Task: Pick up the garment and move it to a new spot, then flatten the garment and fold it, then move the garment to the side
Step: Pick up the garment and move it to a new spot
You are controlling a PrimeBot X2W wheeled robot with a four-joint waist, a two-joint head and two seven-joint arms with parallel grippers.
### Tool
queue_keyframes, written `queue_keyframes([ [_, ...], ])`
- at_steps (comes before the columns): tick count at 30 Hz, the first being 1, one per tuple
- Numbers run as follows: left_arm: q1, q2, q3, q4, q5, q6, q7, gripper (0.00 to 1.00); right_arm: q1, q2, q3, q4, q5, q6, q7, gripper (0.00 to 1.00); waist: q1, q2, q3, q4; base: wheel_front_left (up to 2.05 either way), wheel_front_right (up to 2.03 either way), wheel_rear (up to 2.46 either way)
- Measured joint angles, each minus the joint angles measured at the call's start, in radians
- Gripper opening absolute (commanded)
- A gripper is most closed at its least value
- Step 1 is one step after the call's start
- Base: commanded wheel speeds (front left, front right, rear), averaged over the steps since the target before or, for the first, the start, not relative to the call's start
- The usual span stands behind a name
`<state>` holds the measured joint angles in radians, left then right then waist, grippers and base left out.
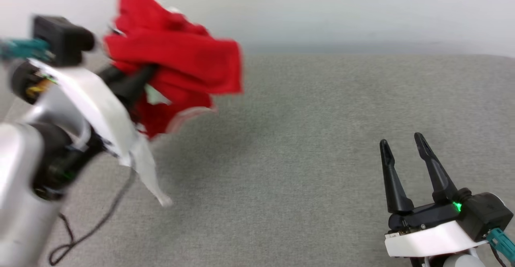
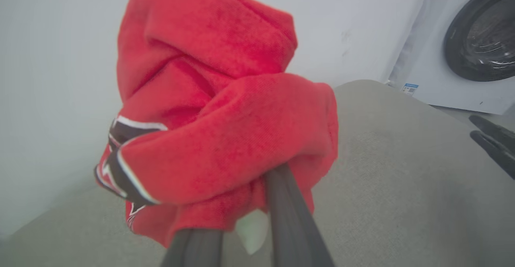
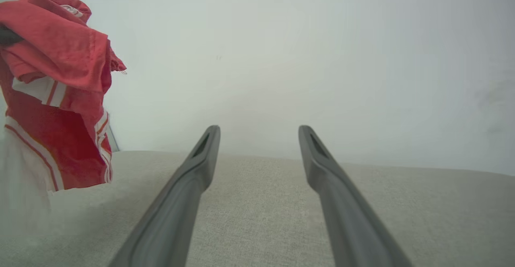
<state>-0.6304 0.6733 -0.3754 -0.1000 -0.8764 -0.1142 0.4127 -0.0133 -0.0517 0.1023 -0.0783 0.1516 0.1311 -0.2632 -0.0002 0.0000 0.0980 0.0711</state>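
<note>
The garment [image 1: 177,61] is a red shirt with white panels and striped trim, bunched up and hanging in the air at the upper left, above the grey cushioned surface [image 1: 281,158]. My left gripper [image 1: 136,79] is shut on it, its dark fingers buried in the folds. In the left wrist view the red cloth [image 2: 225,138] wraps over both fingers, with dark white-edged lettering at its left. The right wrist view has the garment [image 3: 56,98] dangling at far left. My right gripper [image 1: 402,146] stands open at the lower right, nothing between its fingers, well above the surface.
A pale wall [image 1: 342,9] rises behind the grey surface. A black cable [image 1: 92,226] trails on the surface under my left arm. A white washing machine [image 2: 462,49] with a dark round door stands off to one side.
</note>
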Motion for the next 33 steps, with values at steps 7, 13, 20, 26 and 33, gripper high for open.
queue_keyframes([
  [7,0.049,-0.180,-0.154,-0.070,0.113,0.044,-0.082,0.00,0.001,0.000,0.007,-0.012,-0.001,0.000,0.000,1.00,0.0000,0.0000,-0.009,-0.085,0.00,0.00,0.00],
  [13,-0.036,-0.333,-0.240,0.058,0.235,0.046,-0.219,0.00,-0.015,0.000,0.011,-0.021,-0.001,0.000,0.000,1.00,0.0000,0.0000,0.030,-0.156,0.00,0.00,0.00],
  [20,-0.055,-0.469,-0.409,0.285,0.352,0.019,-0.336,0.00,-0.029,0.000,-0.009,-0.034,0.004,0.000,0.000,1.00,0.0002,0.0000,0.094,-0.223,0.00,0.00,0.00],
  [26,0.035,-0.559,-0.561,0.504,0.376,-0.002,-0.418,0.71,-0.038,0.000,-0.022,-0.039,0.006,0.000,0.000,1.00,0.0003,0.0000,0.126,-0.243,0.00,0.00,0.00],
  [33,0.068,-0.605,-0.679,0.635,0.341,-0.015,-0.501,1.00,-0.043,0.000,-0.020,-0.021,-0.005,0.000,0.000,1.00,0.0003,0.0000,0.105,-0.210,0.00,0.00,0.00],
])
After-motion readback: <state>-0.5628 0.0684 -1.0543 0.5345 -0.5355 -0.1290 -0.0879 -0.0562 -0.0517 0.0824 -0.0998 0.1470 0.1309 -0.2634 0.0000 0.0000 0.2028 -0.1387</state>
